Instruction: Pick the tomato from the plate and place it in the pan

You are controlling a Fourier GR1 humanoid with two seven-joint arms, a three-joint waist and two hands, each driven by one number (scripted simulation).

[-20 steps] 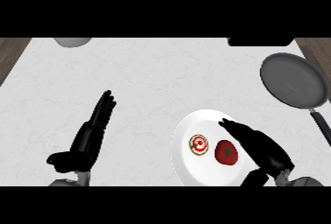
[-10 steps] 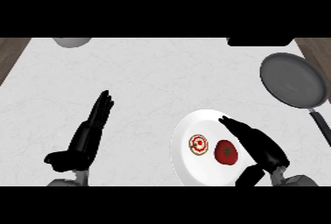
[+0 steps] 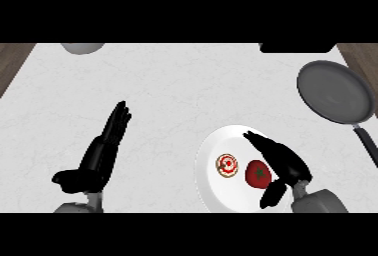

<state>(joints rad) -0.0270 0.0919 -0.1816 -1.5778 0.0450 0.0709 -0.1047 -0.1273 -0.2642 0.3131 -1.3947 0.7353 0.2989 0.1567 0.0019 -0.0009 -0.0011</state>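
Both your hands are open: right hand [image 3: 279,159] over the plate [image 3: 214,190] beside the tomato [image 3: 258,174], left hand [image 3: 100,152] held above the worktop [image 3: 184,85].

Worktop [image 3: 184,90]: white, faint grey marbling, fills nearly the whole view. Brown wood-grain strips show past its edges at 10 o'clock [image 3: 13,60] and 2 o'clock [image 3: 362,55]. Grey rounded object [image 3: 83,47] cut off by the top edge at 11 o'clock, can't tell what it is. Black block [image 3: 297,47] at 1 o'clock, also cut off. Light is even, soft shadows only. No walls or windows in view.
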